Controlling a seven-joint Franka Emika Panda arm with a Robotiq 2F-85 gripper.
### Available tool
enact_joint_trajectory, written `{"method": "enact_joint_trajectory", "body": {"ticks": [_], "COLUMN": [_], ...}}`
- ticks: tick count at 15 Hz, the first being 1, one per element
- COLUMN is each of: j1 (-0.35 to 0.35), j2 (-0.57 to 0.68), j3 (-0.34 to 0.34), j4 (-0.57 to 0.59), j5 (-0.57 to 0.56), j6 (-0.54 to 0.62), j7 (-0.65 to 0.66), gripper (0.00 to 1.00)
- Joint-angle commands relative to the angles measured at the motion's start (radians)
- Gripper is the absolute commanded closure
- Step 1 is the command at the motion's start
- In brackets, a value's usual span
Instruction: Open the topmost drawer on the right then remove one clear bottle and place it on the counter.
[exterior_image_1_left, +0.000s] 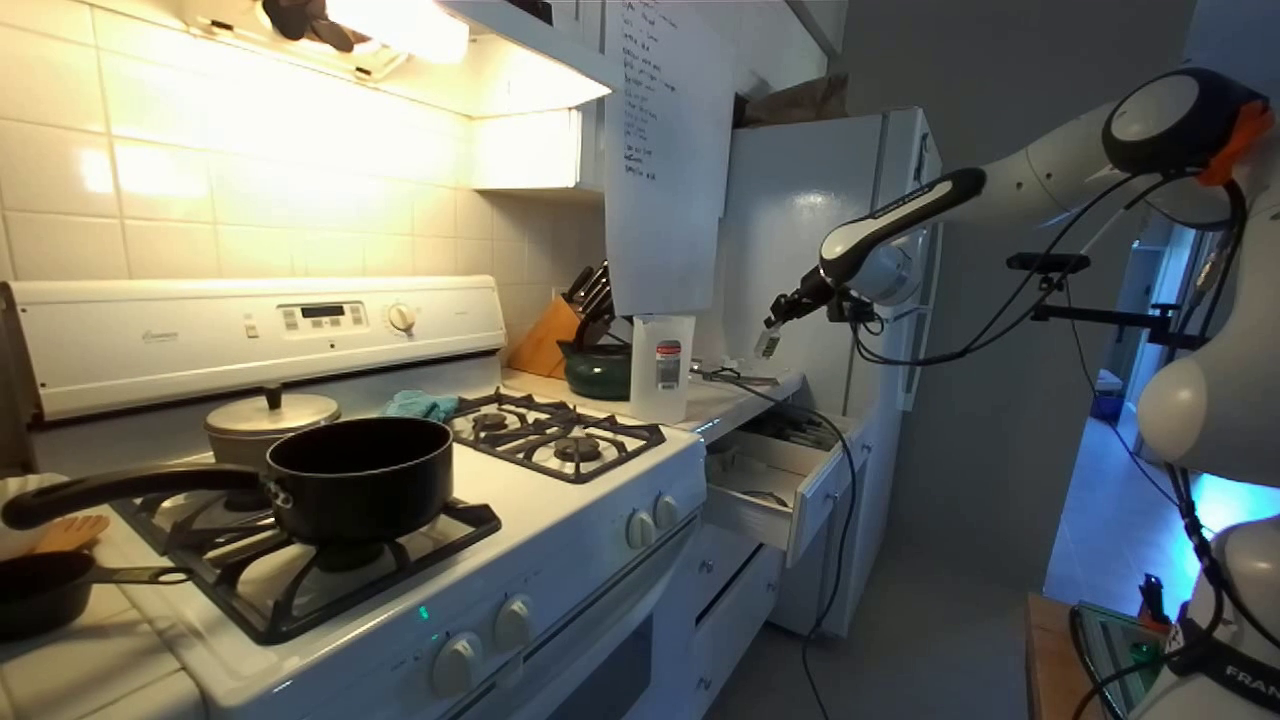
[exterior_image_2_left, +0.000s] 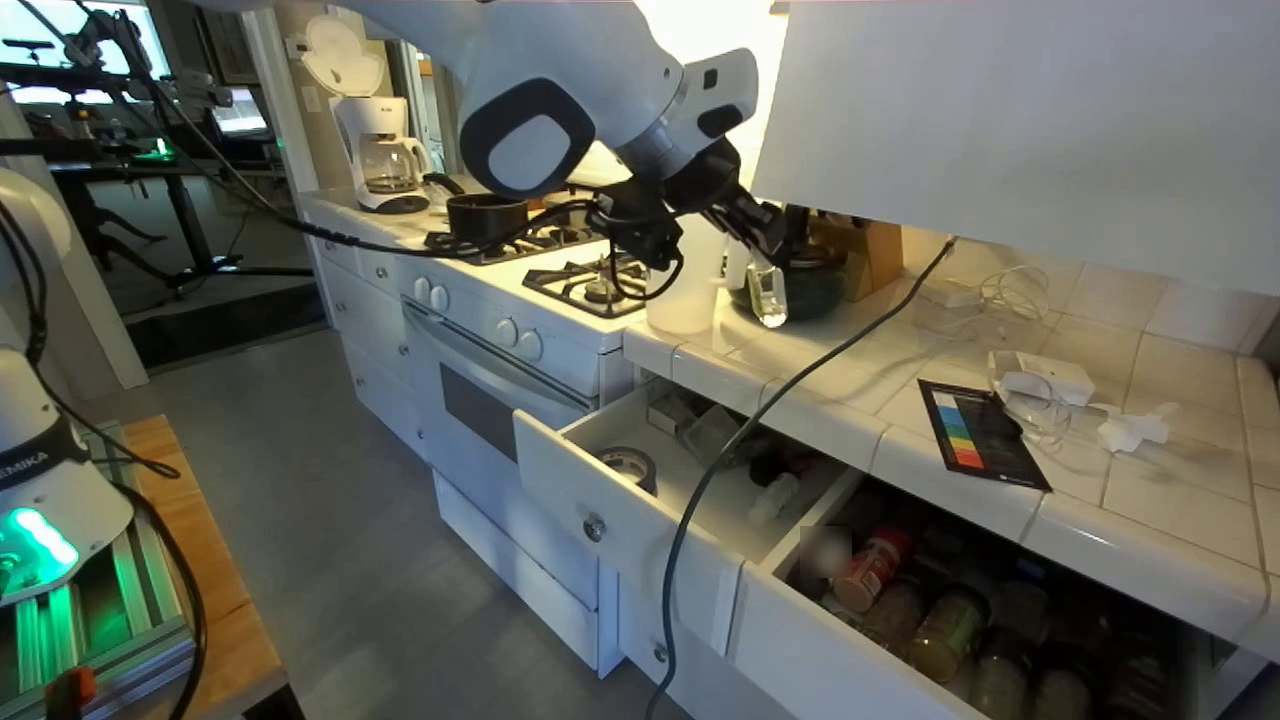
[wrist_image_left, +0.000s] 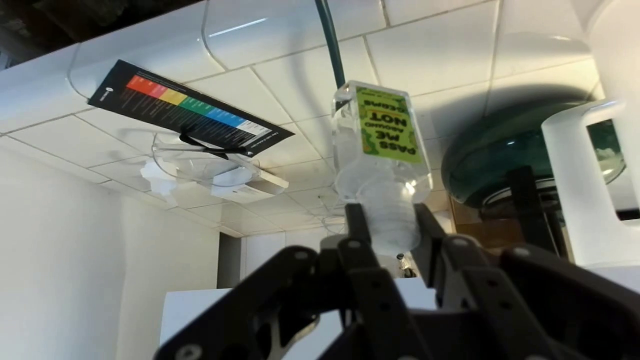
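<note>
My gripper is shut on the cap of a clear bottle with a green label; the bottle points base-down and tilted. In both exterior views the gripper holds the bottle in the air above the counter, apart from its surface. The counter's light tiles also show in the wrist view and in an exterior view. The topmost drawer stands open below the counter, with a roll of tape and small items inside.
Another open drawer holds several jars. A dark cable hangs over the counter edge and drawer front. A white jug and green pot stand near the bottle. A colour card and white charger lie on the counter.
</note>
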Motion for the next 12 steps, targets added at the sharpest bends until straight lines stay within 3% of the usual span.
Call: {"method": "enact_joint_trajectory", "body": {"ticks": [1, 3, 12], "j1": [0.049, 0.102, 0.596], "j2": [0.025, 0.049, 0.225], "j3": [-0.034, -0.069, -0.509], "j4": [0.055, 0.107, 0.574], "j5": [-0.009, -0.018, 0.041], "j6": [-0.026, -0.057, -0.389], "j7": [0.021, 0.033, 0.075], "gripper": [0.94, 0.94, 0.94]}}
